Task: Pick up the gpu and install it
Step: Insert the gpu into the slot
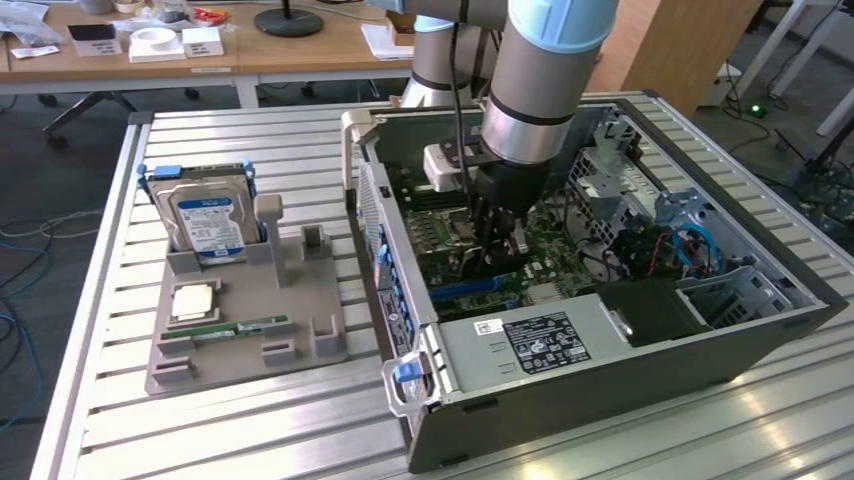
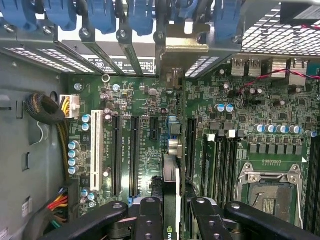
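The gpu (image 2: 171, 182) is seen edge-on as a thin dark card standing over the green motherboard (image 2: 250, 125), between two long black slots. Its silvery bracket end (image 2: 184, 46) sits up against the row of slot openings in the case's rear wall. My gripper (image 2: 177, 220) is shut on the card, with one black finger (image 2: 150, 217) on each side of it. In the exterior view, my gripper (image 1: 491, 250) reaches straight down into the open computer case (image 1: 747, 345), with the gpu (image 1: 470, 262) low above the board.
A grey holder (image 1: 240, 340) on the exterior view's left carries a blue-labelled hard drive (image 1: 207, 220), a green RAM stick (image 1: 240, 328) and a chip (image 1: 195, 298). Blue clips (image 2: 105, 15), a cable bundle (image 2: 47, 110) and the power supply (image 1: 534, 345) crowd the case.
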Available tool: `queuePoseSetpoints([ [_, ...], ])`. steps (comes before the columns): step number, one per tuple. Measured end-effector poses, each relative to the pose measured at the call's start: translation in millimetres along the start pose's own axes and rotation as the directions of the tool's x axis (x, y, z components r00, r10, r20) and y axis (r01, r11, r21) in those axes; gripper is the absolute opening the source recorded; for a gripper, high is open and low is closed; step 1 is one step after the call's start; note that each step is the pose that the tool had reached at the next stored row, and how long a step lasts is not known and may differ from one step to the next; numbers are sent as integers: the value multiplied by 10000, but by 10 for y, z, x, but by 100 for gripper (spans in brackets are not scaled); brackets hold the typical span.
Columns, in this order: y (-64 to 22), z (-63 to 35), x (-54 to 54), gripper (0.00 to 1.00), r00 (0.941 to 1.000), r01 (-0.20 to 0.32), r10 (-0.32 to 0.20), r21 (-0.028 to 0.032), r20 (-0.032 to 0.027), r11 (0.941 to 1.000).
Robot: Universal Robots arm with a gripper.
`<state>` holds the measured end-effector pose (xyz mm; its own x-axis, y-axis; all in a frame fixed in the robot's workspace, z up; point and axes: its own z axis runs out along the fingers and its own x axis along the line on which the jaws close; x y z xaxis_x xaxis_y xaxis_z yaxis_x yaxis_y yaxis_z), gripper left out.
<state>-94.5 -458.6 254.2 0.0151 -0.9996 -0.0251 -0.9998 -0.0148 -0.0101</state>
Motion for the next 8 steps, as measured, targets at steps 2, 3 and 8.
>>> queuePoseSetpoints([
  [2, 7, 1, 0, 26, 10000, 5, -5, 4, 1, 10000],
  [3, 11, 1, 0, 26, 10000, 6, -6, 5, 1, 10000],
  [8, 19, 4, 1, 26, 10000, 10, -10, 6, -1, 10000],
])
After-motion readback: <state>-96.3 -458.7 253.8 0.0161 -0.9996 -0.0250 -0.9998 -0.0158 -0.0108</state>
